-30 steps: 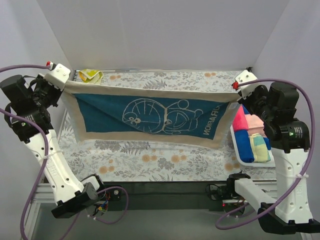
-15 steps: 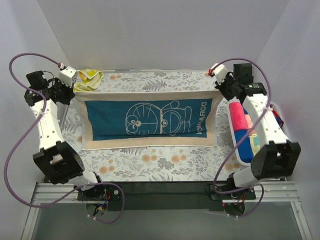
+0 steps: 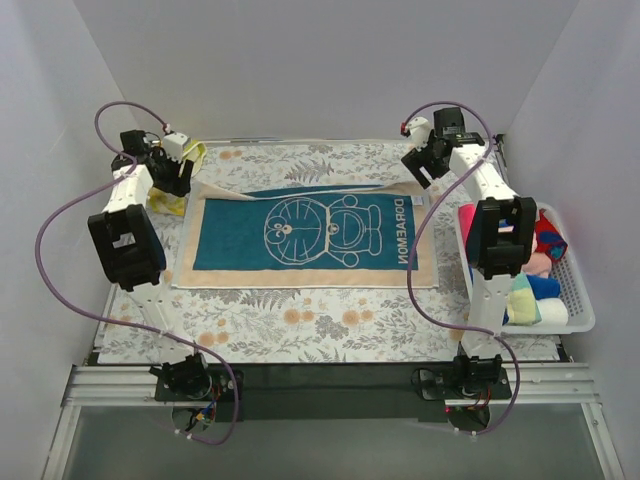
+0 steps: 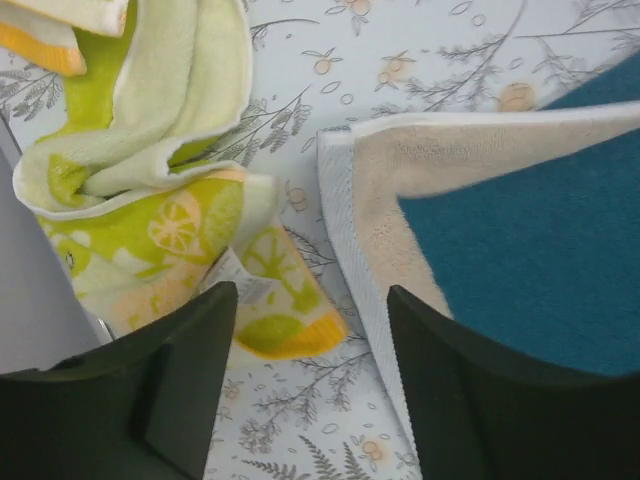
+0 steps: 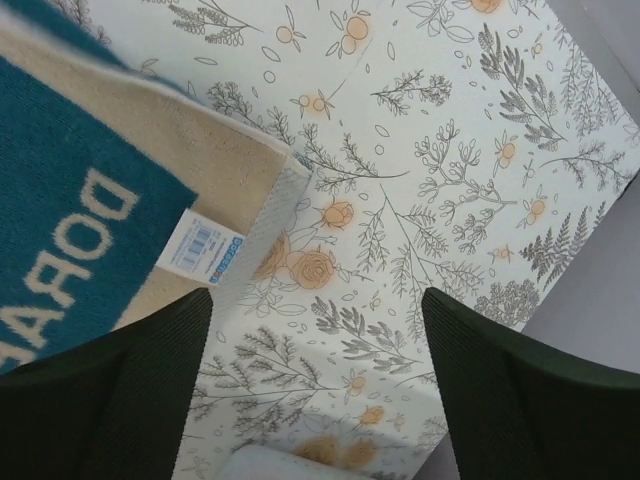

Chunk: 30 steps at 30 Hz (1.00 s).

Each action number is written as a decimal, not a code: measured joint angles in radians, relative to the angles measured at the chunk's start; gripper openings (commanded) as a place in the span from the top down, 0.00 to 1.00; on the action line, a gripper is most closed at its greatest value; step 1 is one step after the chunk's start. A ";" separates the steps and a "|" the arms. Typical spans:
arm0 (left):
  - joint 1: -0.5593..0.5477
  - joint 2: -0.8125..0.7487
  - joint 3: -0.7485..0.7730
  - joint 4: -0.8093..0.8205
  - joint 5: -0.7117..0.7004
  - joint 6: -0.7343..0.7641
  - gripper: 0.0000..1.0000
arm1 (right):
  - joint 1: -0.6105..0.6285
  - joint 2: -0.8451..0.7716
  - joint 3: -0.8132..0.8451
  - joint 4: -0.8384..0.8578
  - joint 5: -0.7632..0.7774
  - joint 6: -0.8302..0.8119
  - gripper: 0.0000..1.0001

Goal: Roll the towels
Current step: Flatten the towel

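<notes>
The tan-and-blue cartoon towel (image 3: 305,232) lies spread flat on the floral cover, its far edge slightly folded over. My left gripper (image 3: 183,168) hovers open over its far left corner (image 4: 480,190), nothing between the fingers (image 4: 190,380). A crumpled yellow lemon-print towel (image 4: 150,200) lies just left of that corner. My right gripper (image 3: 422,163) stands open beyond the far right corner (image 5: 100,180), which carries a white label (image 5: 200,247). In the wrist views the left gripper (image 4: 310,390) and the right gripper (image 5: 315,390) show table cover and towel edges beneath their fingers.
A white slotted basket (image 3: 578,310) at the right edge holds several rolled towels (image 3: 545,287) in red, pink, blue and pale colours. The floral table covering (image 3: 330,320) runs to the near edge. White walls stand close behind and beside both arms.
The towel, held stretched in the air by both grippers, was carried to the far side and laid flat. Both grippers opened and let its corners go.
</notes>
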 measured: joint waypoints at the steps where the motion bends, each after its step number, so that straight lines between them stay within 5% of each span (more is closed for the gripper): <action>1: 0.004 0.046 0.052 -0.017 -0.006 -0.010 0.27 | -0.002 0.022 0.026 -0.018 0.008 0.001 0.20; 5: 0.015 0.084 0.113 -0.082 -0.021 -0.023 0.29 | -0.005 0.021 0.038 -0.105 0.017 0.015 0.23; 15: 0.023 -0.257 -0.154 -0.310 0.099 0.200 0.69 | 0.017 -0.328 -0.330 -0.294 -0.070 0.010 0.59; 23: 0.020 -0.351 -0.486 -0.464 0.085 0.380 0.71 | 0.063 -0.394 -0.583 -0.386 -0.085 0.000 0.71; 30: 0.020 -0.352 -0.536 -0.473 0.042 0.402 0.74 | 0.122 -0.394 -0.688 -0.348 -0.072 0.033 0.75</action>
